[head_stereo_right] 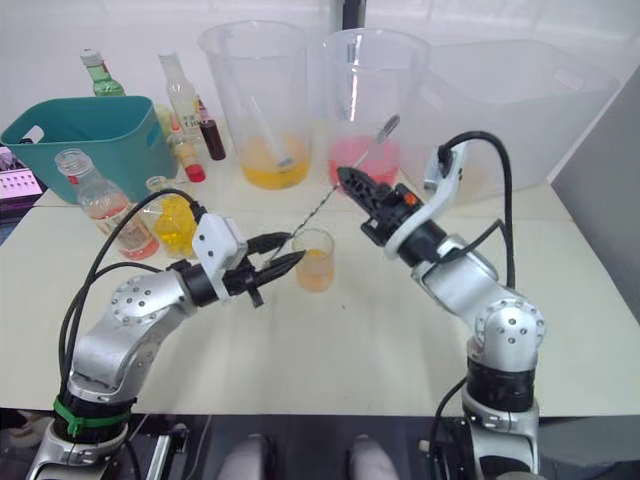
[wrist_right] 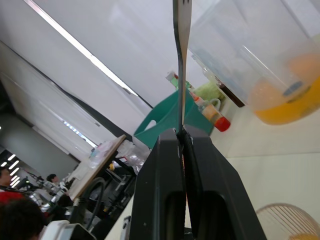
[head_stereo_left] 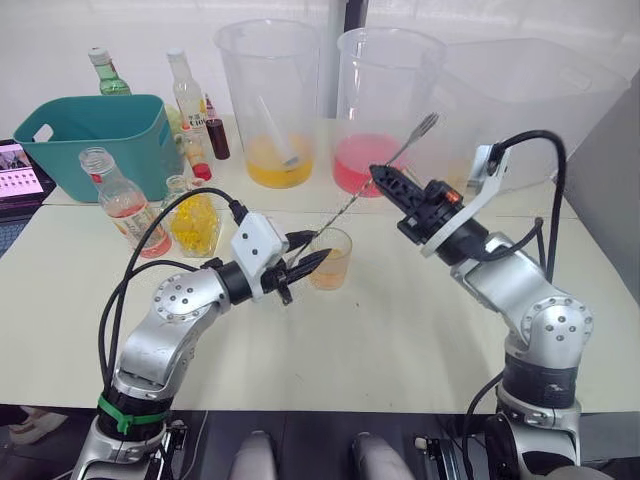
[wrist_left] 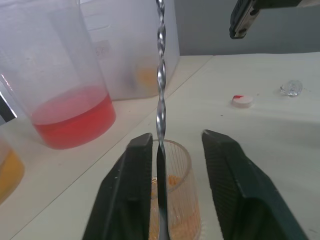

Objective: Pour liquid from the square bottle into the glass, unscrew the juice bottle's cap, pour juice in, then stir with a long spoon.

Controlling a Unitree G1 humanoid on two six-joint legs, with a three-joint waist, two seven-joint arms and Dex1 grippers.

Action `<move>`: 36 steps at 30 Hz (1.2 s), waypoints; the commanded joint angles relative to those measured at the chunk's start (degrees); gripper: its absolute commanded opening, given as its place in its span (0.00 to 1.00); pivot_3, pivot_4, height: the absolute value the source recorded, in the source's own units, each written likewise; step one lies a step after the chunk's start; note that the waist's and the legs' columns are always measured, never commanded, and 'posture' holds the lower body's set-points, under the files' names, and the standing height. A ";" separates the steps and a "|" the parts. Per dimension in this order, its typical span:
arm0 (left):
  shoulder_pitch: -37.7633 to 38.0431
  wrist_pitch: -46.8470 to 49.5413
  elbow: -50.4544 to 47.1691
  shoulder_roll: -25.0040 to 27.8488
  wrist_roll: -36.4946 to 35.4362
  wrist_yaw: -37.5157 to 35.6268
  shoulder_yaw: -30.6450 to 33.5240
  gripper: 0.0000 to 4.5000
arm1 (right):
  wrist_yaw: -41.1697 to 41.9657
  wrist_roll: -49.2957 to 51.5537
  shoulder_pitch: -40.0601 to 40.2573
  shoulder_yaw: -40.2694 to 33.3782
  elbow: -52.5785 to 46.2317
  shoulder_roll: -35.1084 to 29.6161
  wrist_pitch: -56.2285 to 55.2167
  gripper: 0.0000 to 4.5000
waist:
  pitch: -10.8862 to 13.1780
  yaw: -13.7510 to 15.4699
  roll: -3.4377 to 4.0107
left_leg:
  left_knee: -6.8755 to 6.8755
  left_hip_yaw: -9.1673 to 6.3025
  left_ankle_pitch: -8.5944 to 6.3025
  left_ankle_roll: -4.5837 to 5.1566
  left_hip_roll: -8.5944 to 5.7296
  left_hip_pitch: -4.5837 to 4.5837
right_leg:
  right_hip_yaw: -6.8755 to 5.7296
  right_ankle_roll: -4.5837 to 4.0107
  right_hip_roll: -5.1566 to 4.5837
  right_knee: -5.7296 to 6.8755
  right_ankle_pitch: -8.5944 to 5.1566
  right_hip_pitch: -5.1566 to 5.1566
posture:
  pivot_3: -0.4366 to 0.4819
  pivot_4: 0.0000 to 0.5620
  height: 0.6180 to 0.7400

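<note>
The glass [head_stereo_left: 333, 262] stands mid-table with orange liquid in it. The long spoon [head_stereo_left: 350, 205] is held outside it, its twisted stem [wrist_left: 160, 75] rising toward the back right. My right gripper [head_stereo_left: 378, 175] is shut on the spoon's upper stem [wrist_right: 181, 75]. My left gripper [head_stereo_left: 312, 251] is open, its fingertips at the glass's left side [wrist_left: 180, 200]. The square bottle [head_stereo_left: 195, 222] with yellow liquid and the uncapped juice bottle [head_stereo_left: 122, 205] stand at the left. The juice bottle's cap [wrist_left: 243, 101] lies on the table to the right of the glass.
Two huge clear jugs stand at the back, one with yellow liquid [head_stereo_left: 275, 100], one with red [head_stereo_left: 385, 100]. A teal bin [head_stereo_left: 95, 135], several bottles [head_stereo_left: 190, 100] and a screen [head_stereo_left: 15, 172] are at the left. A clear tub [head_stereo_left: 540, 90] is back right.
</note>
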 commanded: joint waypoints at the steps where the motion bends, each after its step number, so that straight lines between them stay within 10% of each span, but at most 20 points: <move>1: -2.79 -0.36 1.90 2.46 -4.98 -3.45 6.25 0.72 | 1.74 2.13 -4.67 -3.92 1.68 -4.74 -0.76 0.00 | 0.01 0.03 0.02 | 0.00 0.00 0.00 0.00 0.00 0.00 | -0.01 0.00 0.00 0.00 0.00 0.00 | 0.48 0.27 0.83; 5: -4.96 -0.63 6.00 6.30 -9.24 -8.85 10.33 0.99 | 7.12 0.25 -11.15 -4.67 6.03 -12.51 1.74 0.00 | 0.06 0.16 0.10 | -0.01 -0.01 0.00 0.00 -0.01 -0.06 | -0.03 0.00 -0.01 -0.04 0.00 -0.06 | 0.48 0.27 0.83; 16: -2.49 -2.13 10.32 12.23 -9.80 -16.56 11.32 0.99 | 24.00 -15.36 -21.75 1.34 11.76 -24.54 8.47 0.00 | 0.14 0.18 0.23 | -0.07 0.02 0.00 0.01 0.02 -0.19 | -0.03 -0.09 -0.01 -0.01 0.02 -0.30 | 0.48 0.27 0.83; 36: 1.23 0.57 5.91 11.64 -10.46 -15.08 9.55 0.99 | 35.37 -43.76 -15.68 17.23 6.70 -16.68 5.18 0.00 | 0.15 0.30 0.24 | 0.00 0.02 0.01 0.00 0.03 -0.52 | -0.06 -0.11 -0.01 0.12 0.04 -0.69 | 0.48 0.27 0.83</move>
